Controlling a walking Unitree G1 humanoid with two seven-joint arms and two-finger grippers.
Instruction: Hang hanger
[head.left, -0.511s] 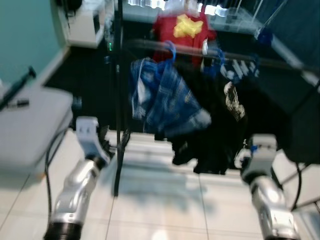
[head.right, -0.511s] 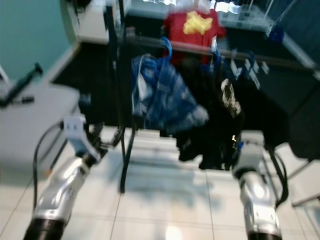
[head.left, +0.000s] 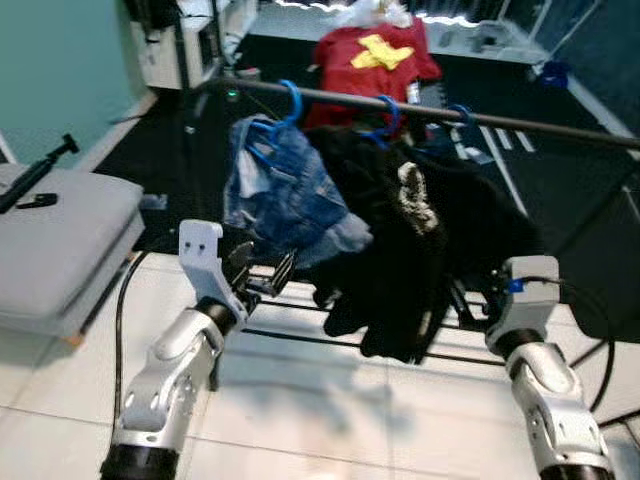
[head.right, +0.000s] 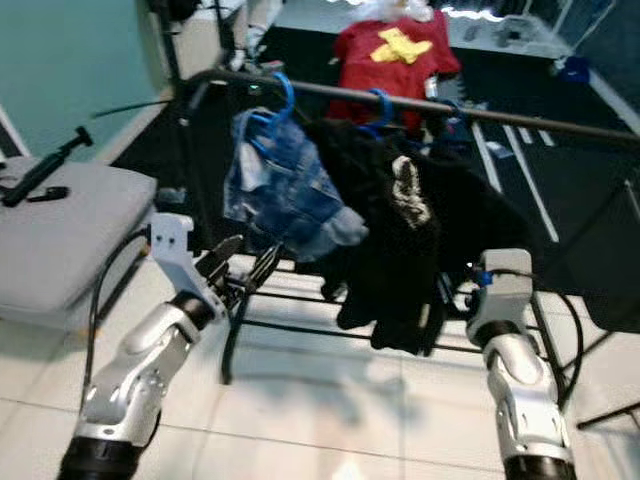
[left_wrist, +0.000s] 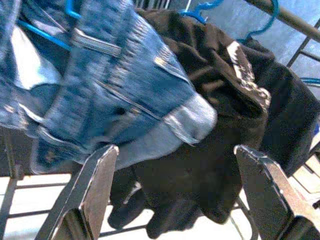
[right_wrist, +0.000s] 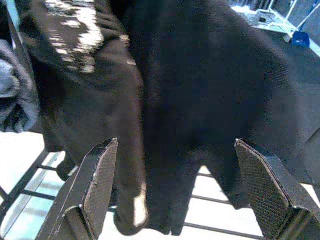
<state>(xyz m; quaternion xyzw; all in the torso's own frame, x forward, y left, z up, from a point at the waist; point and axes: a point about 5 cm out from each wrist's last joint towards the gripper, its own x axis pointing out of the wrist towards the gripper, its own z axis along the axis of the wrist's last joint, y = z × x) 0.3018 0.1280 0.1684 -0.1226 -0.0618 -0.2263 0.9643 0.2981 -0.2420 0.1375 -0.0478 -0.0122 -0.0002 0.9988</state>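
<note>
Denim shorts (head.left: 285, 195) and black garment (head.left: 420, 250) hang by blue hangers (head.left: 290, 100) from the rail (head.left: 520, 125); below it, left pincer (left_wrist: 175, 195) and right pincer (right_wrist: 175, 195) gape empty, apparently released.

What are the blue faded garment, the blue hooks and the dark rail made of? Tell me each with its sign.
Blue faded garment: denim, by the look; pale worn seams and stitched hems show in the left wrist view. Blue hooks: probably plastic hangers; uniform bright colour, smooth moulded curve. Dark rail: likely metal tube with a dark coating; thin, straight, faint sheen. Both grippers, left and right, hold nothing.
</note>
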